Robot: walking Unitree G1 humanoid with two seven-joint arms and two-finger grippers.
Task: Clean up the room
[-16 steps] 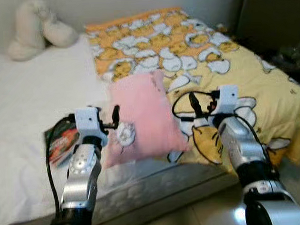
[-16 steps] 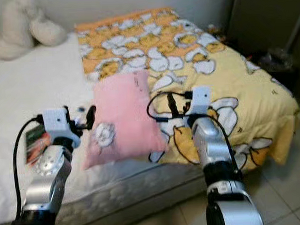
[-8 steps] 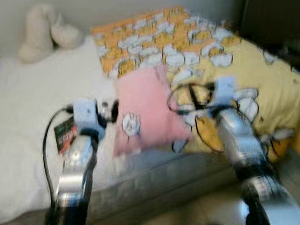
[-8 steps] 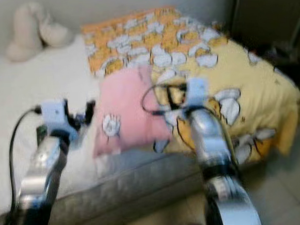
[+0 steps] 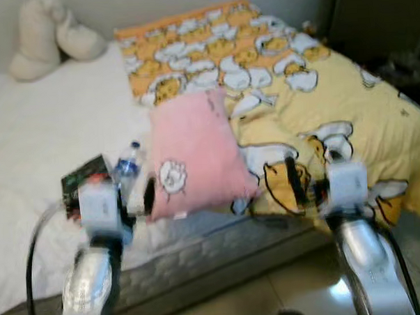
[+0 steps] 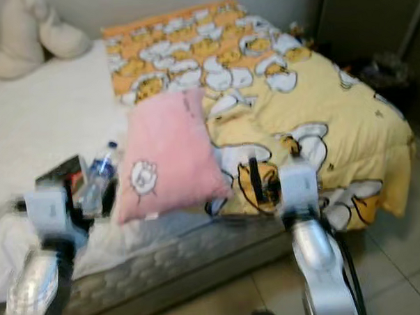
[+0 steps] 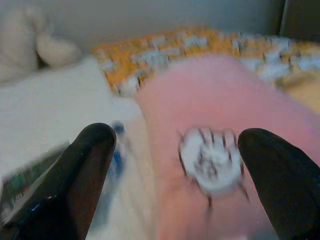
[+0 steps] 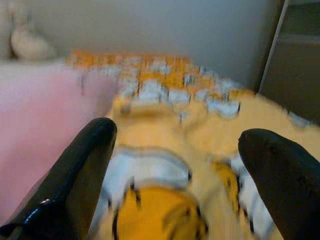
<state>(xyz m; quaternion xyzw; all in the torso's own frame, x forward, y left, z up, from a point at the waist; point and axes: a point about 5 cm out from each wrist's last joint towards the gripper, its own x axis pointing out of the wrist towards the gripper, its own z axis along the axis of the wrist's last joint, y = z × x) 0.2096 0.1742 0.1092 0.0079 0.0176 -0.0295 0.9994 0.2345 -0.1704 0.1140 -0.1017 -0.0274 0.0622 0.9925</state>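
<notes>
- Both arms have come nearer to the robot since one second ago, and a water bottle now shows on the white sheet; the camera has also shifted.
- Left gripper hovers at the bed's near edge, its fingers spread wide and holding nothing, pointed at the pink pillow.
- Just beside the bottle lies a dark snack packet; both are loose items on the sheet, close to the pillow's left edge.
- Right gripper hovers over the yellow duck blanket, fingers also wide and empty.
- I judge the step to be the approach: nothing is grasped yet. The next move needs one item chosen, probably the bottle or the pillow, and a reach forward.
- A cream plush toy lies far back by the wall; the pillow partly crowds the bottle.
</notes>
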